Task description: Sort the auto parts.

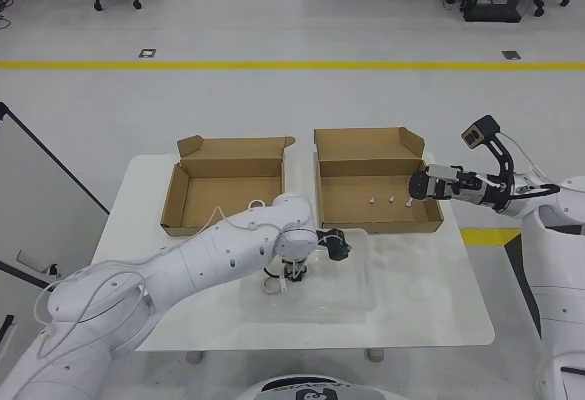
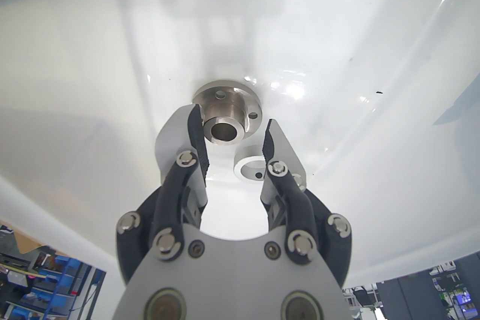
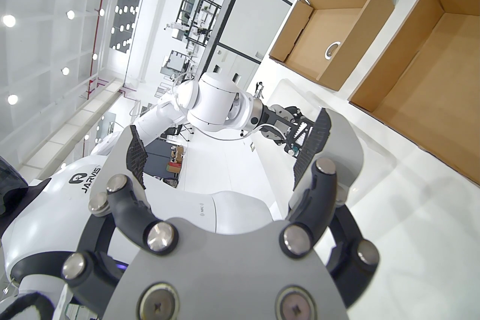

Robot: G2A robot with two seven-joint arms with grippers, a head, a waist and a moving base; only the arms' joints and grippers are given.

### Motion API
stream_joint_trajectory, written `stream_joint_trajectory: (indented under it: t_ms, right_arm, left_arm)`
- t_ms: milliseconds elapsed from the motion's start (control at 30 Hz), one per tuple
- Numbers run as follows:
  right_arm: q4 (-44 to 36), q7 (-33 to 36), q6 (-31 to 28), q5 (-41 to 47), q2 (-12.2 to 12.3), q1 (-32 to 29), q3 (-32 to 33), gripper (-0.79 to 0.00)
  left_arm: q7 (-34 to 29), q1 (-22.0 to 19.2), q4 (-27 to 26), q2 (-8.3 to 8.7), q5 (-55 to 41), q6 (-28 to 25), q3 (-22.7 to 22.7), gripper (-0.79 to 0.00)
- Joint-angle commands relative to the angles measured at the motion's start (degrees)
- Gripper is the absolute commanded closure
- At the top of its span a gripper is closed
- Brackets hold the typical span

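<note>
White table (image 1: pixel 422 300) on grey floor (image 1: pixel 92 110). Yellow line (image 1: pixel 272 65) runs left to right across the floor beyond the table. Short yellow strip (image 1: pixel 487 236) just off the table's right edge. Dark floor plate (image 1: pixel 148 52) far left, a second (image 1: pixel 511 55) far right. Black-framed white cabinet (image 1: pixel 32 190) left of the table. Room behind: ceiling lights (image 3: pixel 8 20), red pipe (image 3: pixel 98 17), shelves with blue bins (image 2: pixel 45 280).

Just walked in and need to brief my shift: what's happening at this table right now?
The left tool, open, straddles a flanged steel hub in the white tray, beside a white ring; nothing is lifted yet. The right tool hangs open and empty by the right cardboard box, which holds three small parts.
</note>
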Motion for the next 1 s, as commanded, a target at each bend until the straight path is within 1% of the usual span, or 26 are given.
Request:
stream_joint_trajectory:
  t_ms: [0, 267, 967]
  right_arm:
    - [0.0, 0.0, 0.0, 0.0, 0.0, 0.0, 0.0, -0.785]
    - [0.0, 0.0, 0.0, 0.0, 0.0, 0.0, 0.0, -0.785]
    - [0.0, 0.0, 0.0, 0.0, 0.0, 0.0, 0.0, -0.785]
  left_arm:
    - [-0.07, 0.04, -0.33, 0.11, 0.03, 0.07, 0.0, -0.348]
    - [-0.76, 0.09, -0.05, 0.29, 0.67, 0.76, 0.0, -0.354]
    - [-0.09, -0.01, 2.19, -0.66, 0.29, 0.09, 0.0, -0.348]
